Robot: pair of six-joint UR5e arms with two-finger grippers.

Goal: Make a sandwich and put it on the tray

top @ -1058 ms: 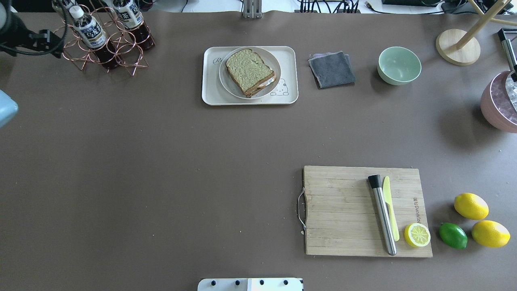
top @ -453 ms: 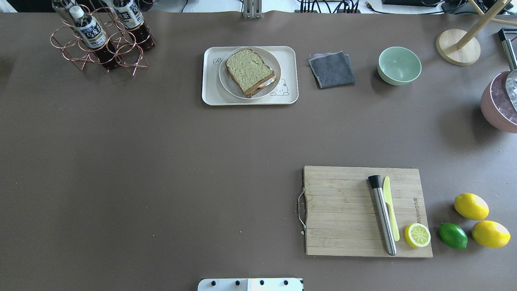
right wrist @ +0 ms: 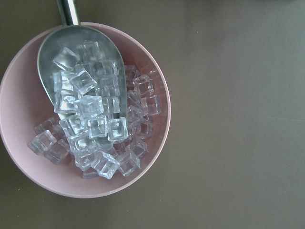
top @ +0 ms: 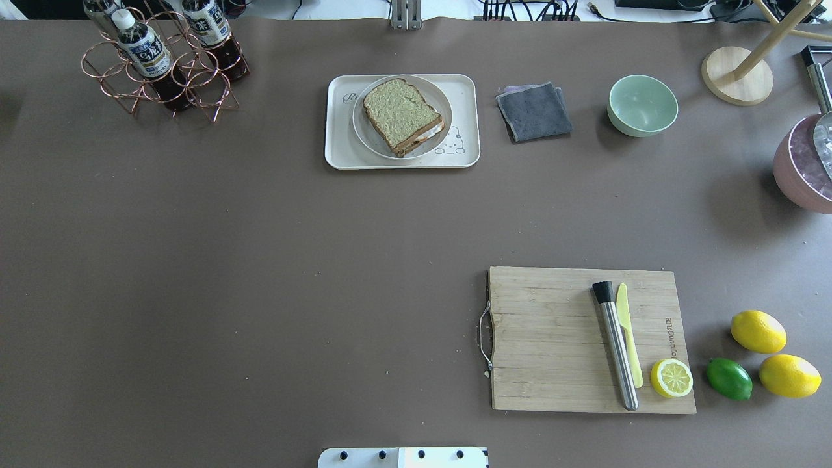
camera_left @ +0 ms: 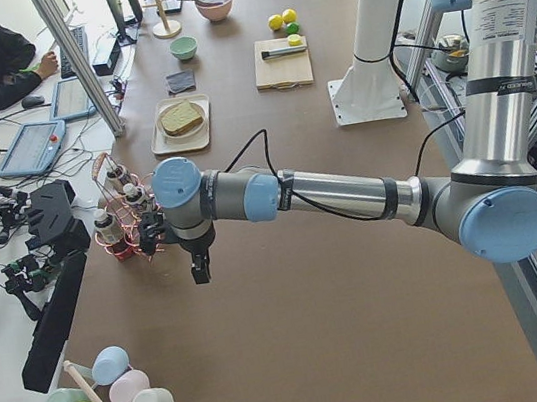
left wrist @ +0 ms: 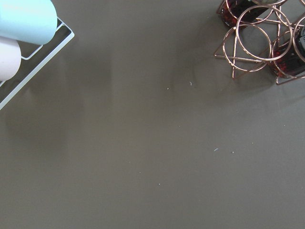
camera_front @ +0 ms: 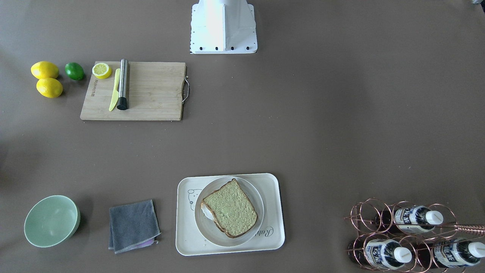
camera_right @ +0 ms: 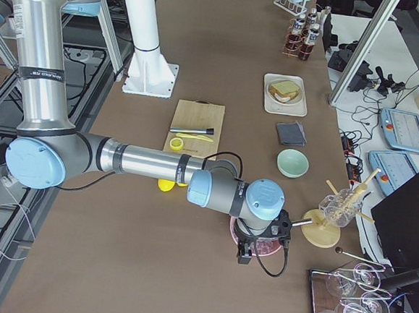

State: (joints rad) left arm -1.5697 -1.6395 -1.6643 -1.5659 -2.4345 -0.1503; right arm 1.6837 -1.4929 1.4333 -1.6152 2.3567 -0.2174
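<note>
The brown-crusted, pale greenish-tan two-slice bread sandwich [top: 403, 117] lies assembled on a round white plate [top: 361, 133]. A sliver of white egg peeks out at its edge toward 4 o'clock in the overhead view. The plate sits inside the cream-white rounded-rectangle plastic tray [top: 338, 148], which lies at 12 o'clock on the brown table, far across from the robot's base. Neither arm is near it. The left gripper [camera_left: 200, 268] hangs above bare table beside the copper wire rack of bottles [top: 162, 65], out toward 10 o'clock. The right gripper [camera_right: 245, 253] hangs over the pink round bowl of ice cubes [right wrist: 157, 157] with its metal scoop [right wrist: 71, 52], out toward 2 o'clock. Both grippers show only in the side views, so I cannot tell whether their fingers are wide or narrow, and neither appears to hold anything. Judged from how things lie, both steps look done: the sandwich is built and it rests on the tray by way of the plate. The next move seems to call for no further grasp. The arms need only move to rest well apart from the tray, on paths that avoid the bottle rack and the ice bowl directly beneath them.
</note>
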